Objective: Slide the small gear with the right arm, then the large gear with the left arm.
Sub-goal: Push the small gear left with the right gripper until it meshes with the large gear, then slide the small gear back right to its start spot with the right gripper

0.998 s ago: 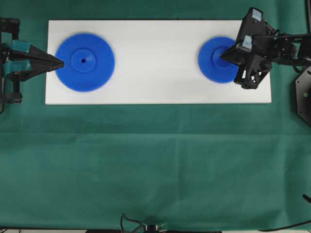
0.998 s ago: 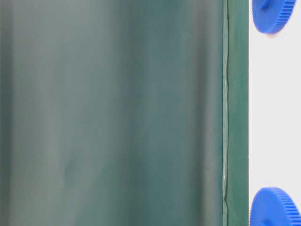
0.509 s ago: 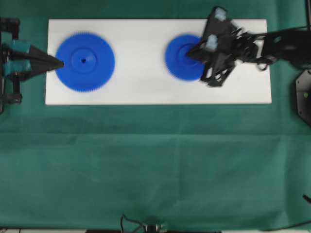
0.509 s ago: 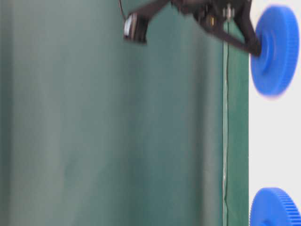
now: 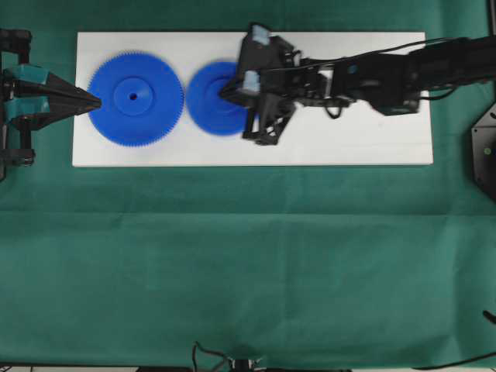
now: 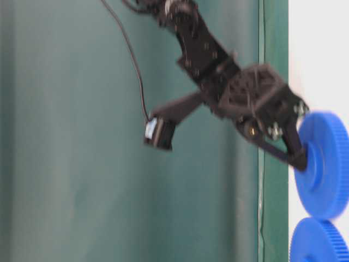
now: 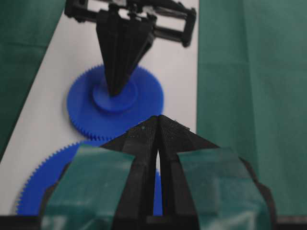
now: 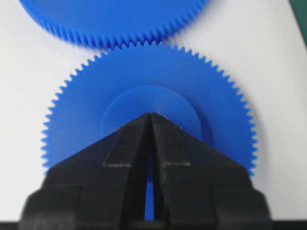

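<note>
The small gear [image 5: 209, 108] lies on the white board [image 5: 349, 136], its teeth right up against those of the large gear [image 5: 136, 98] to its left. My right gripper [image 5: 224, 92] is shut, with its pointed tip resting on the small gear's hub; the arm reaches in from the right. In the right wrist view that tip [image 8: 151, 115] sits on the hub of the small gear [image 8: 81, 124], with the large gear [image 8: 115, 19] just beyond. My left gripper [image 5: 98, 101] is shut at the large gear's left rim, holding nothing. The table-level view shows the right gripper [image 6: 300, 161] on the small gear [image 6: 327, 174].
Green cloth [image 5: 248, 263] covers the table around the board. The board's right half is bare. A black fixture [image 5: 484, 155] stands at the right edge, and cables [image 5: 225, 358] lie at the front edge.
My right gripper has pushed the small gear leftward along the board, from its right end up to the large gear. The left gripper and the large gear have stayed put.
</note>
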Controlling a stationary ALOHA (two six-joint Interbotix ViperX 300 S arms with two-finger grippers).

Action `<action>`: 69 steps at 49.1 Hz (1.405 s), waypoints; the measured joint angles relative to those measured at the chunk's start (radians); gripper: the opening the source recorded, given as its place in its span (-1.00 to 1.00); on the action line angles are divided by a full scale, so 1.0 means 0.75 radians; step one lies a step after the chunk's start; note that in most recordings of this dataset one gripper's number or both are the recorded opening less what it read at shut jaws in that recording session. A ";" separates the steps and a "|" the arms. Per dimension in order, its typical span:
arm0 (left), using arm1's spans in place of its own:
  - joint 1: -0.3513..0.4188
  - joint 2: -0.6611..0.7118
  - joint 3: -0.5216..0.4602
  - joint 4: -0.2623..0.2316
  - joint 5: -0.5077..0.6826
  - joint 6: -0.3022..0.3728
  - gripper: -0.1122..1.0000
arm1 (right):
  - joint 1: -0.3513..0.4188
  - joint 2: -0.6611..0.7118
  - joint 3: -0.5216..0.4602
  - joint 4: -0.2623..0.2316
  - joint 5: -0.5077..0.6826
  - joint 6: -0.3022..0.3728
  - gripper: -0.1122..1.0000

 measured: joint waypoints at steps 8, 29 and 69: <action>0.000 0.000 0.000 0.000 0.008 0.000 -0.79 | 0.012 0.031 -0.061 -0.006 0.041 0.000 0.16; 0.000 0.000 0.000 0.000 0.012 0.000 -0.79 | 0.012 0.031 -0.063 -0.008 0.051 0.000 0.16; 0.000 0.000 0.000 0.000 0.037 0.000 -0.79 | 0.010 0.031 -0.063 -0.008 0.051 0.000 0.16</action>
